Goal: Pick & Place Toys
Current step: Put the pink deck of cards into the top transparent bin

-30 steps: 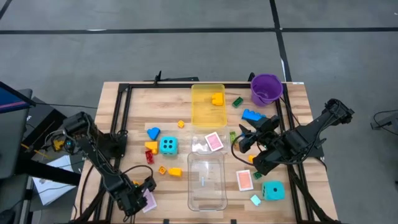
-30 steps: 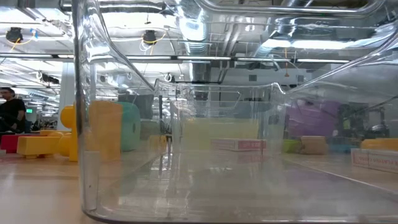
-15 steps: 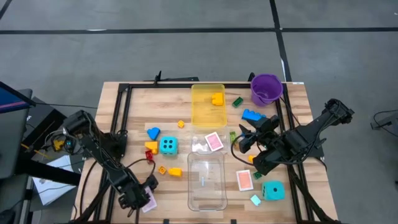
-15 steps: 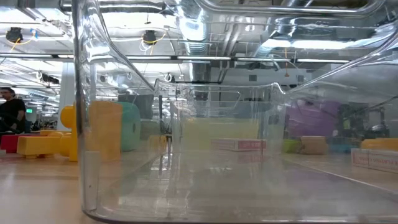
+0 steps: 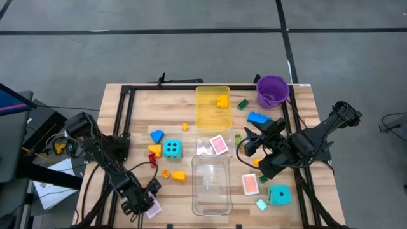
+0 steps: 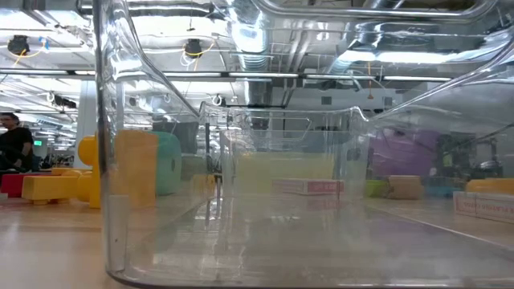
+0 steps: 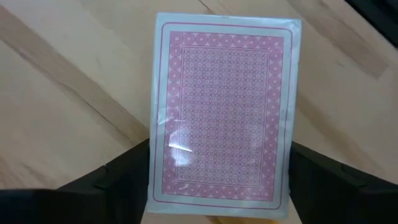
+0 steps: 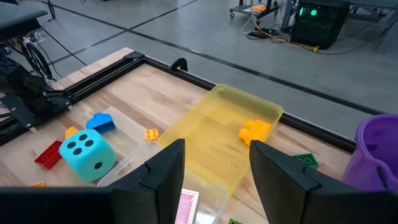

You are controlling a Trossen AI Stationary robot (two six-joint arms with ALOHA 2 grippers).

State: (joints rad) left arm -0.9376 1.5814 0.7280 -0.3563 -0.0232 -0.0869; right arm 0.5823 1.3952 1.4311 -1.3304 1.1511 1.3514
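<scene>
On pale wooden table point(image 5: 127, 108), pink-backed card point(image 7: 224, 109) flat at seven o'clock edge, thin, slick, likely best pinched by long edges, straddled by left gripper point(image 5: 147, 202) part-open, card held; right gripper point(image 5: 249, 143) idle, half-open at three o'clock; yellow tray point(image 5: 212, 118) holding yellow brick point(image 5: 222, 100).

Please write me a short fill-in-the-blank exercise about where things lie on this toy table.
1. The left gripper straddles a pink-backed ____ lying on the table.
2. The yellow-tinted tray holds one brick, coloured ____.
3. The bucket at the table's far right corner is ____.
4. The dice beside the blue brick shows ____ dots on top.

Missing words: card; yellow; purple; four
</scene>
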